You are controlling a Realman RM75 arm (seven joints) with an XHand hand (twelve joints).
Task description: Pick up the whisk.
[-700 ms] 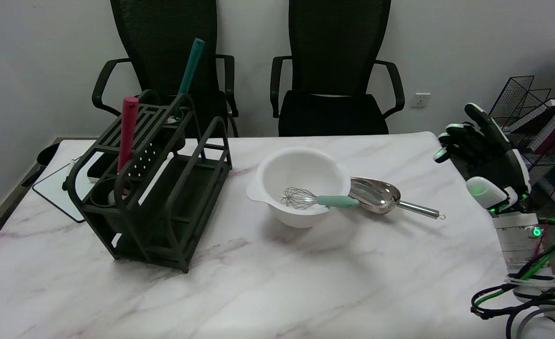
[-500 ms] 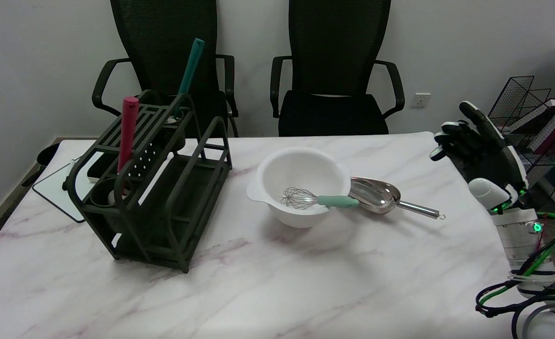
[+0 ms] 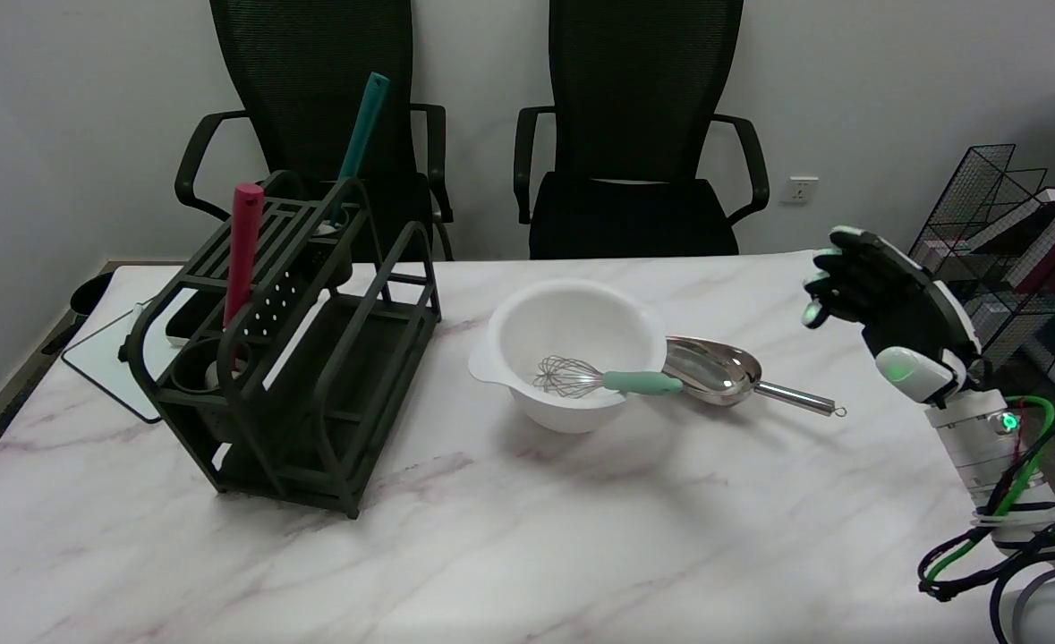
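Observation:
A whisk [image 3: 612, 379] with metal wires and a mint green handle lies in a white bowl [image 3: 572, 326] at the table's middle. Its wire head rests inside the bowl and the handle sticks out over the right rim. My right hand [image 3: 889, 309] hangs in the air over the table's right edge, well to the right of the whisk. Its fingers are apart and hold nothing.
A steel scoop [image 3: 724, 371] lies right beside the bowl, under the whisk handle's tip. A dark rack [image 3: 294, 358] holding a red utensil [image 3: 242, 250] and a teal one [image 3: 361, 125] stands at left. Two black chairs [image 3: 634, 134] stand behind the table.
My right hand has moved left and a little down, toward the table, and its fingers have tipped forward. The whisk, bowl and scoop have not moved.

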